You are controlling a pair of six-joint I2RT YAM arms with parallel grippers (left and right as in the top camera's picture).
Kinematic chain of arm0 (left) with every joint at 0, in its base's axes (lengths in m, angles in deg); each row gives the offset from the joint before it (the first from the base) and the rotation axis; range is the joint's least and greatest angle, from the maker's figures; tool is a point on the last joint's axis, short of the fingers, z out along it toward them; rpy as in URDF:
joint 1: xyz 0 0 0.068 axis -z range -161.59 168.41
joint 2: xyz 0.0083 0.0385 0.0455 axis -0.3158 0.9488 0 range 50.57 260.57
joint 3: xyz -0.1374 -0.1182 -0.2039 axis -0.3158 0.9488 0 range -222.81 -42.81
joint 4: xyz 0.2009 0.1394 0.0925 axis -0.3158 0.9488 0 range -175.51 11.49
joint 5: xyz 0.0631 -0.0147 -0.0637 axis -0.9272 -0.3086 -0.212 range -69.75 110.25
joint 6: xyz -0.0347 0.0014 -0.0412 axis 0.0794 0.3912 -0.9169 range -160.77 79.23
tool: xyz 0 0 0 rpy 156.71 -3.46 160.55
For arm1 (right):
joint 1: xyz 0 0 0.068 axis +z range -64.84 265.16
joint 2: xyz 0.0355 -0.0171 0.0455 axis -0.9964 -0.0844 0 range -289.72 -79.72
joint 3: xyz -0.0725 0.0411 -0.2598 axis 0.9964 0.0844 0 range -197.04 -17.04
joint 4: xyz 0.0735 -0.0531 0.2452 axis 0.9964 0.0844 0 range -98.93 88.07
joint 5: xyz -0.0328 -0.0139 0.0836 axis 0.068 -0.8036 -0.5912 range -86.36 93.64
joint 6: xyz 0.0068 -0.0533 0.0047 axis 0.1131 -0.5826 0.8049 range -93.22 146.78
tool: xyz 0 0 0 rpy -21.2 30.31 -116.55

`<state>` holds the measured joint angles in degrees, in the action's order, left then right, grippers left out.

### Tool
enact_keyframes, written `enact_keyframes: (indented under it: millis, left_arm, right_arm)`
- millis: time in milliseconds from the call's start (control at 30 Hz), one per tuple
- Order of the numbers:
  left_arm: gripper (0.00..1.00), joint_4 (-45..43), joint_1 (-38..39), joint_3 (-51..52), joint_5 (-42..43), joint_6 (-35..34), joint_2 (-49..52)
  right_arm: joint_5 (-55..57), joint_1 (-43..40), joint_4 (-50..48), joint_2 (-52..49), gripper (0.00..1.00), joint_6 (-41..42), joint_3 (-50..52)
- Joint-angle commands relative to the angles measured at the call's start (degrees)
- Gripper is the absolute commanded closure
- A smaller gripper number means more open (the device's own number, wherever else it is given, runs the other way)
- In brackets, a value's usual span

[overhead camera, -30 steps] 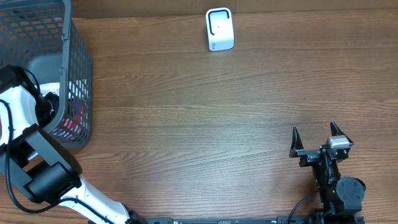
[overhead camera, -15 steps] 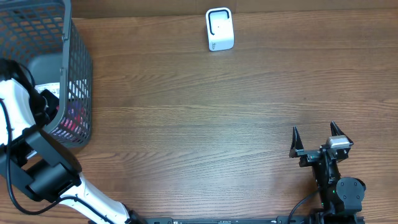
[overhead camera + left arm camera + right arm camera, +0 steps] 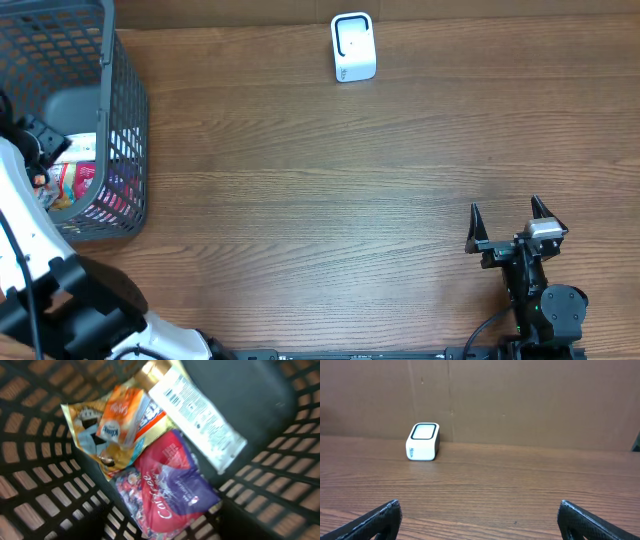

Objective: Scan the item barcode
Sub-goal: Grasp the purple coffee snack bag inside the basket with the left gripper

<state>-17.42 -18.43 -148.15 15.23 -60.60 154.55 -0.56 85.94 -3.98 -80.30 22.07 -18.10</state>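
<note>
So the stuff to scan is all sitting in the grey mesh basket [image 3: 125, 100], at the far left corner of the worktop [image 3: 300, 200]. The left wrist camera looks straight down into it. There's a red and purple packet [image 3: 167, 490] with swirly white lettering, a gold packet [image 3: 90, 435] with an orange patch overlapping it, and a long white tube [image 3: 197, 415] lying across the top with a printed barcode facing up. It's a bit blurry, so I can't read any of the text.

The right tool [image 3: 505, 222] is parked at the near right corner. Its fingers are spread wide and it isn't holding or touching anything. The left tool [image 3: 38, 155] hangs over the basket by the left edge. It's partly open. At the far edge sits the little white scanner [image 3: 353, 47], standing alone.

Compared with a second ago, the left arm has shifted toward the left edge, so more of the packets shows through the basket's top. The right tool and the scanner haven't budged.
</note>
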Motion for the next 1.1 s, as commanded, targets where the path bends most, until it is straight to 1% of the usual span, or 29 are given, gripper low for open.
enact_keyframes:
  millis: [0, 433, 533, 600, 667, 700, 733, 767, 833, 867, 900, 1067]
  left_arm:
    - [0.00, 1.0, 0.1, 2.0, -2.5, -0.8, 6.4]
    - [0.00, -0.8, 0.1, 2.0, -3.1, -0.7, 21.4]
    - [0.00, -0.6, 0.1, 2.0, -1.6, -0.3, 26.1]
    - [0.00, -0.3, 0.1, 2.0, 2.0, 2.7, 28.9]
    - [0.06, 0.1, 0.1, 2.0, 3.4, 4.5, 30.0]
    - [0.14, 0.3, 0.1, 2.0, 3.3, 4.9, 30.4]
    - [0.30, 0.5, 0.1, 2.0, 3.1, 5.1, 30.4]
    - [0.36, 0.5, 0.1, 2.0, 3.1, 5.1, 30.4]
    - [0.59, 1.0, 0.1, 1.7, 3.1, 5.1, 30.3]
    - [0.79, 1.1, 0.1, 1.7, 3.1, 5.2, 30.3]
    - [0.96, 1.4, 0.1, 1.6, 3.1, 5.4, 30.3]
    - [0.96, 4.4, 0.0, -0.4, 3.1, 6.0, 30.2]
  right_arm:
    - [0.2, -0.2, -0.3, 0.4, 0.00, 0.2, 0.6]
    - [0.2, -0.2, -0.3, 0.4, 0.00, 0.2, 0.6]
    - [0.2, -0.2, -0.3, 0.4, 0.00, 0.2, 0.6]
    - [0.2, -0.2, -0.3, 0.4, 0.00, 0.2, 0.6]
    - [0.2, -0.2, -0.3, 0.4, 0.00, 0.2, 0.6]
    - [0.2, -0.2, -0.3, 0.4, 0.00, 0.2, 0.6]
    - [0.2, -0.2, -0.3, 0.4, 0.00, 0.2, 0.6]
    - [0.2, -0.2, -0.3, 0.4, 0.00, 0.2, 0.6]
    - [0.2, -0.2, -0.3, 0.4, 0.00, 0.2, 0.6]
    - [0.2, -0.2, -0.3, 0.4, 0.00, 0.2, 0.6]
    - [0.2, -0.2, -0.3, 0.4, 0.00, 0.2, 0.6]
    - [0.2, -0.2, -0.3, 0.4, 0.00, 0.2, 0.6]
